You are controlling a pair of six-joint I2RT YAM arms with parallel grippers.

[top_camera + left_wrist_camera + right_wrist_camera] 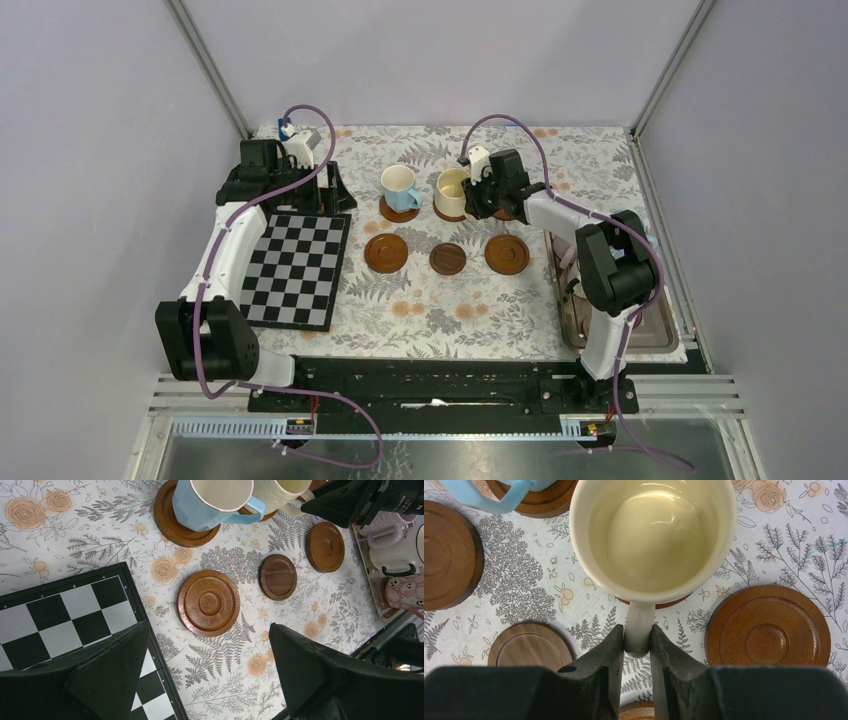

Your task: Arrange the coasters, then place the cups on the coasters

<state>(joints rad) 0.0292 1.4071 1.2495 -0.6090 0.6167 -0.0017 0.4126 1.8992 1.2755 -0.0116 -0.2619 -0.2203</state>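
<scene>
the right gripper [638, 641] pinches the handle of the yellow-cream ceramic mug [654, 540] over a round brown wooden coaster [674, 602]. the left gripper [207, 630] hangs wide open.

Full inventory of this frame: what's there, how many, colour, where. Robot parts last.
coasters: six, brown; three bare in the front row, two under cups at the back, one bare at back right, beside the right gripper
blue cups: two, light blue; one on the back-left coaster, one in the tray, mostly behind the right arm
cream cup: one, yellow-cream; on the back-middle coaster
lilac cup, white cup, pink cup: one each; in the tray
tray: one, grey metal; right edge, mostly behind the right arm
board: one, black-and-white chequered; left
cloth: one, floral; over the table
left gripper: open, empty; far left
right gripper: shut on the cream cup's handle
</scene>
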